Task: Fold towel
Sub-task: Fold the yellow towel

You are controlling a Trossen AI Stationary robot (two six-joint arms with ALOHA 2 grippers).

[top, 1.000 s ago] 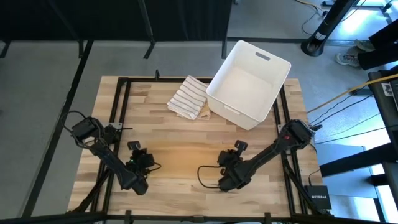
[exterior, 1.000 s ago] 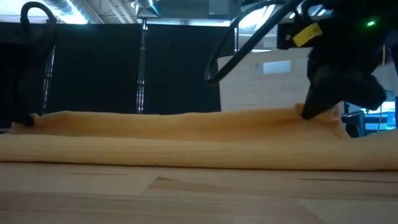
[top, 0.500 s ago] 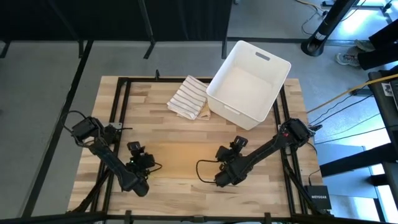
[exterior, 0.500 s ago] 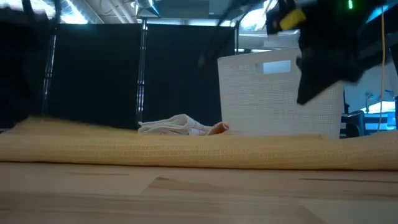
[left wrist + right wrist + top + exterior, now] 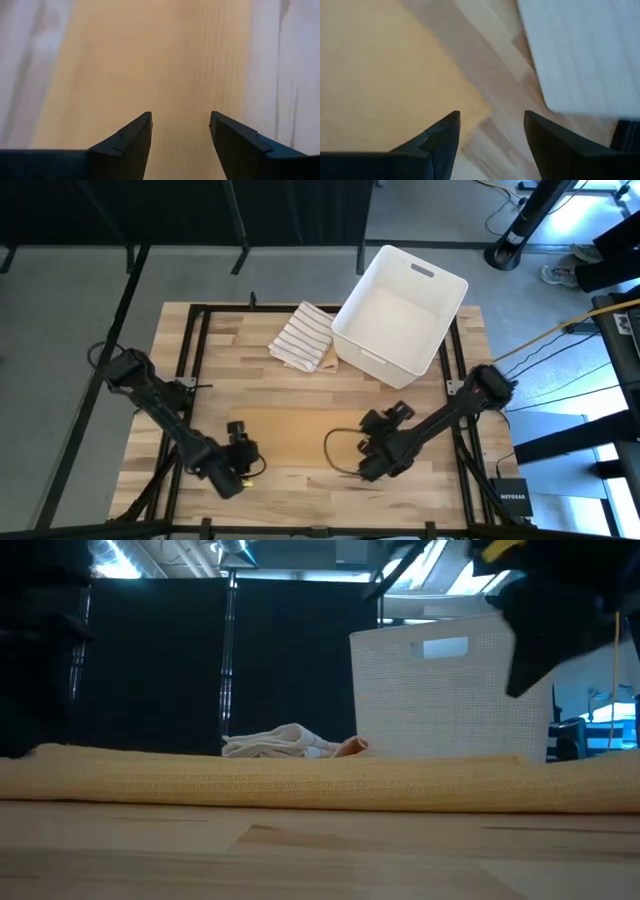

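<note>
- Towel (image 5: 290, 438) lies flat near the counter's (image 5: 300, 385) front edge in the high view, between left end effector (image 5: 240, 463) and right end effector (image 5: 372, 460).
- Low view: the cloth sits level.
- Wrist views: both end effectors gape, holding nothing. Best next to grip matching corners together, keeping edges aligned.

One readable word: "NETGEAR".
It stands in pale letters on a small black box (image 5: 513, 498) lying on the table's (image 5: 300, 395) right near corner, seen from above; nothing else legible.
</note>
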